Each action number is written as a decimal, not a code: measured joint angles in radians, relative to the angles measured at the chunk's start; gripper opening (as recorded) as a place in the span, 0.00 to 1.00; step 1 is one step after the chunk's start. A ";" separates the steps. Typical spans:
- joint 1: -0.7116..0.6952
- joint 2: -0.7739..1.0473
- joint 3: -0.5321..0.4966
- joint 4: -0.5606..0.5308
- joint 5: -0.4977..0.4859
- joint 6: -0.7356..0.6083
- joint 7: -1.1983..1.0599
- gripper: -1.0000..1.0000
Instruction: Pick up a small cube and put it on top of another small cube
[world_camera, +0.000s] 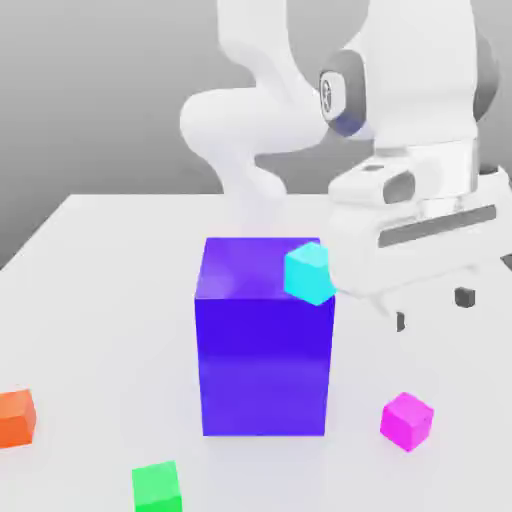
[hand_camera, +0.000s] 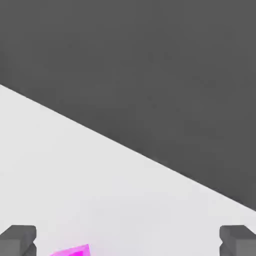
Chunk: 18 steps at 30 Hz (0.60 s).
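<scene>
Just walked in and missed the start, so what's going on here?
A white robot arm is hovering its open hand above the table, empty, with nothing picked up yet. A small magenta cube sits on the table below and in front of it. A cyan cube rests by the top corner of a big blue-purple block. An orange cube and a green cube lie apart nearer the camera.

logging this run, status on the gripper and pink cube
Gripper open, empty, hovering above table. Pink cube on table below it, untouched. Big blue block with cyan cube stands beside, not in the path.
</scene>
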 joint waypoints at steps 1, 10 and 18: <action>0.015 0.036 0.006 -0.013 -0.015 0.019 0.002 0.50; 0.111 0.362 -0.049 -0.042 -0.175 0.233 0.080 0.50; 0.122 0.407 -0.063 -0.033 -0.187 0.269 0.090 0.00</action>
